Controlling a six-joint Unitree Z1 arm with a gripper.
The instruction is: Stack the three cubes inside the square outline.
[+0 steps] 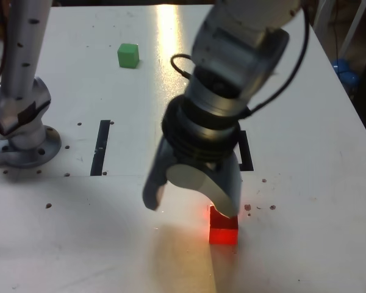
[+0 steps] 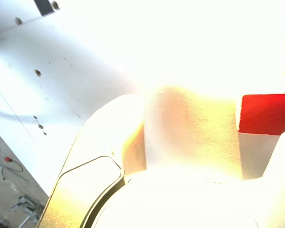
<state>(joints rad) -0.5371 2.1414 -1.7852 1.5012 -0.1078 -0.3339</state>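
Jaws of my gripper (image 1: 191, 207) were spread wide above the white table (image 1: 305, 201) — nothing pinched between them. I saw the red cube (image 1: 224, 227) near one fingertip in the exterior view, though I couldn't tell whether they touched. My green cube (image 1: 128, 55) sat well apart, toward the far side — beyond the black strip (image 1: 100, 148).

On the white counter (image 1: 79, 235), in the exterior view, a green cube (image 1: 128, 55) sits toward eleven o'clock and a red cube (image 1: 224, 228) toward five o'clock.
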